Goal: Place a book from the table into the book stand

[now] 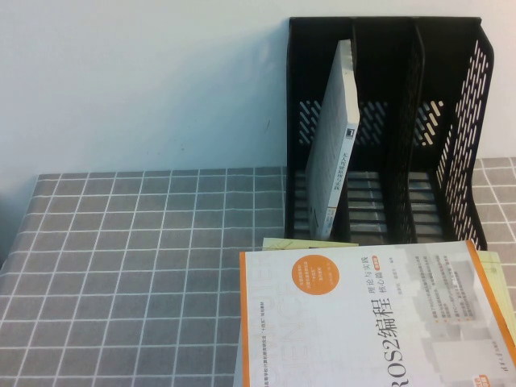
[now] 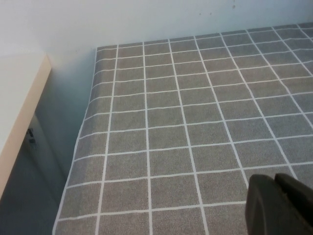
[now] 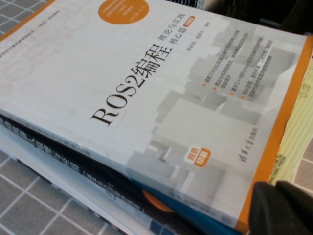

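Black stand (image 1: 461, 129), leaning book (image 1: 342, 141), grippers (image 2: 280, 205) (image 3: 278, 208) seemingly shut

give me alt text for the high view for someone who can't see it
A white book stands leaning in the leftmost slot of a black book stand at the back of a grey grid-cloth table. In front, a white and orange ROS2 book tops a stack. Neither end effector appears in this view.

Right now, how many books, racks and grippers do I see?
Books in book stand: 1, the book
Books piled on table: at least 3, ROS2 book topmost
Book stand: 1
Grippers: 2, left gripper over bare table, right gripper over pile
Total: at least 7
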`<act>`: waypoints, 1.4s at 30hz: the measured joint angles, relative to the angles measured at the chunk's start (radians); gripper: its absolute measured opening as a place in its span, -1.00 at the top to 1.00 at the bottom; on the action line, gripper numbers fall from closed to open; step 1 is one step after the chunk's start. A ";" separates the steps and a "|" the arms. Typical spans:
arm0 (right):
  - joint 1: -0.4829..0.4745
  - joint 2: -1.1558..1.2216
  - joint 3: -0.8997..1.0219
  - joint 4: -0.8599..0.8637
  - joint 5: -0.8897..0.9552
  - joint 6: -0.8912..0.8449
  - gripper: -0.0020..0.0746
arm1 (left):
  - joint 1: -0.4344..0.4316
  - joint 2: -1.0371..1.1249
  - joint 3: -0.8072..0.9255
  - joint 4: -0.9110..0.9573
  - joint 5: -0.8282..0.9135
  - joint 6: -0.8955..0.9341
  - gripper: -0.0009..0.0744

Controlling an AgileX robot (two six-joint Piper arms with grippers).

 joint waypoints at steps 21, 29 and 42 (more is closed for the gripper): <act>0.000 0.000 0.000 0.001 0.002 0.000 0.96 | 0.000 0.000 0.000 0.000 0.002 -0.008 0.98; 0.000 0.000 0.000 0.002 0.002 0.000 0.96 | 0.000 0.000 0.000 0.000 0.002 -0.008 0.98; -0.069 -0.184 0.150 -0.040 -0.315 -0.011 0.96 | 0.000 0.000 0.000 -0.002 0.002 0.000 0.98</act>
